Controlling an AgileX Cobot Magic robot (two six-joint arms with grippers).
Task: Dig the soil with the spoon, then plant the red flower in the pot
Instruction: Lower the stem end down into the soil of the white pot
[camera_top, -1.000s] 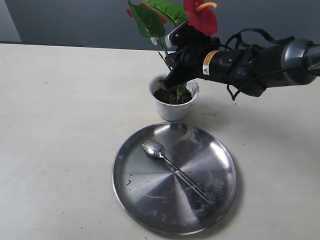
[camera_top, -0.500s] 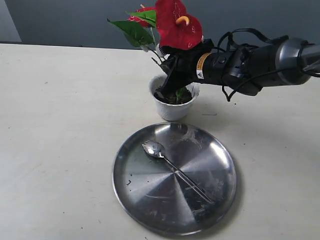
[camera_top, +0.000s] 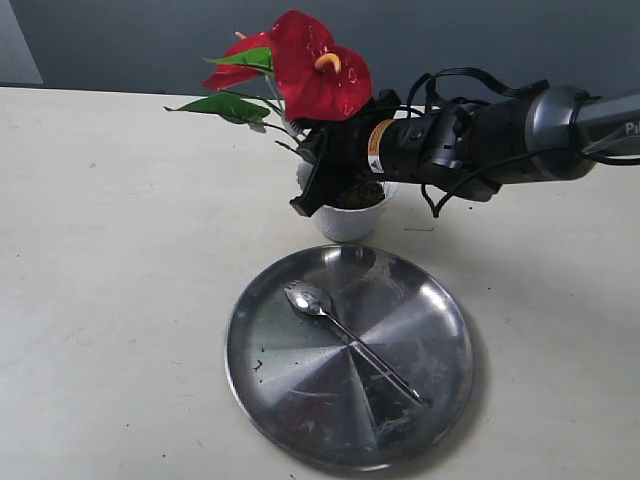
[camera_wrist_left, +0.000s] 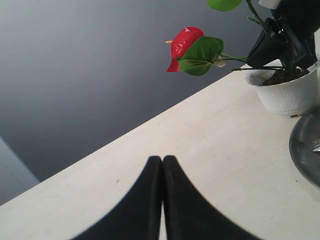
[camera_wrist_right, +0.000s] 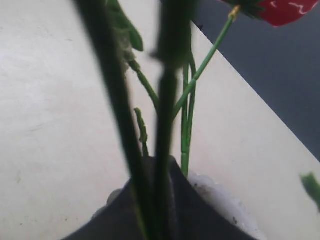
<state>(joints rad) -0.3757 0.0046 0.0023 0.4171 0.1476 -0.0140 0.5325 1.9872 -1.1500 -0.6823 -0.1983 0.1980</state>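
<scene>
The red flower (camera_top: 312, 72) leans left over the white pot (camera_top: 346, 222), its stems (camera_wrist_right: 187, 125) running down toward the dark soil (camera_top: 358, 195). My right gripper (camera_top: 313, 190) hangs over the pot's left rim, shut on the stem bundle; its dark fingers (camera_wrist_right: 150, 200) sit close behind the stems. The spoon (camera_top: 330, 312) lies on the steel plate (camera_top: 300, 400), bowl toward the pot. My left gripper (camera_wrist_left: 162, 159) is shut and empty above bare table, away from the pot (camera_wrist_left: 287, 95) and flower (camera_wrist_left: 184, 44); it is outside the exterior view.
The round steel plate takes up the table in front of the pot, with soil crumbs on its surface. The right arm (camera_top: 480, 135) stretches in from the right edge above the table. A dark wall stands behind the table's far edge.
The right gripper has swung left over the pot and tipped the flower, so the blooms and leaves moved left and lower. Spoon, plate and pot stay put.
</scene>
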